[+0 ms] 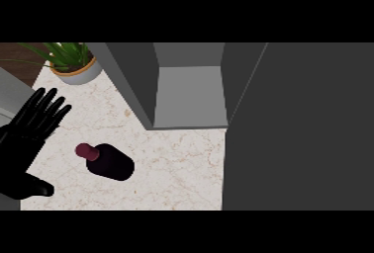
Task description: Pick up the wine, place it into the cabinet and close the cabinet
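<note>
Wine not yet in my grasp, cabinet standing open

My left hand rests at the view's left edge with its fingers straight and spread, thumb out to the side, holding nothing; my right hand shows nowhere. Taking the wine bottle as my mark: it sits on the counter just to the right of that hand, apart from it, its red cap toward me on the upper left. The open cabinet lies beyond the bottle and to its right, its door swung out wide on the right. A potted plant stands beyond the bottle to its left. To do this well, I judge I should wrap the dark body below the cap and lift it straight before carrying it toward the shelf.
</note>
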`<state>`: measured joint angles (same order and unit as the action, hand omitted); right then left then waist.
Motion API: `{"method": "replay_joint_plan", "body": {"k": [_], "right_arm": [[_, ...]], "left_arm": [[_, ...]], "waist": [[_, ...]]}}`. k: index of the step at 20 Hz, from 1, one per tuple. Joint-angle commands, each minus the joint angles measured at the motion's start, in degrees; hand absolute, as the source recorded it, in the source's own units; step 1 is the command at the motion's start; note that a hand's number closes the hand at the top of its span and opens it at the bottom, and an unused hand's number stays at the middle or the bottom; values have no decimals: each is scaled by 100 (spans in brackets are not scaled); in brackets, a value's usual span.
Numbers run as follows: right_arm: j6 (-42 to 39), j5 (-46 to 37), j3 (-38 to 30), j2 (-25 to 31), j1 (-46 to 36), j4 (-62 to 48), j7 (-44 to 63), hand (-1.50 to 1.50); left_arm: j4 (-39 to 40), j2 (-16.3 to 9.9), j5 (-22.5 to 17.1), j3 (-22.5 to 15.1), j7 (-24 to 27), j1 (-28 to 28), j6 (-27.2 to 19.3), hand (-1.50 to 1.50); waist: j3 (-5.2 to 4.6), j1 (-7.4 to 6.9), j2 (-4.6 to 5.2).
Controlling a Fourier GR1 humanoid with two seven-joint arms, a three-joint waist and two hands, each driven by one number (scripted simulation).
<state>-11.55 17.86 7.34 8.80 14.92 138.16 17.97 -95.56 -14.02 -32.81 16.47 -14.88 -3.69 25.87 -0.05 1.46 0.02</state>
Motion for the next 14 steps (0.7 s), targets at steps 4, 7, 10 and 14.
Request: {"method": "replay_joint_plan", "body": {"k": [4,7,10,14], "right_arm": [[21,781,-176,65,251,1048,483,-150],[-77,820,-312,104,242,945,396,-150],[-596,911,-456,112,710,598,-290,-150],[-324,893,-349,56,654,928,114,-150]], "left_arm": [[1161,146,939,-45,1035,-204,191,-150],[1864,111,1167,-73,1432,-360,410,-150],[2785,1,1406,-70,1852,-588,673,-150],[3666,-70,1851,-95,2718,-537,1004,-150]], "waist": [[1,-59,-4],[0,-64,2],[3,-9,3],[-8,12,16]]}}
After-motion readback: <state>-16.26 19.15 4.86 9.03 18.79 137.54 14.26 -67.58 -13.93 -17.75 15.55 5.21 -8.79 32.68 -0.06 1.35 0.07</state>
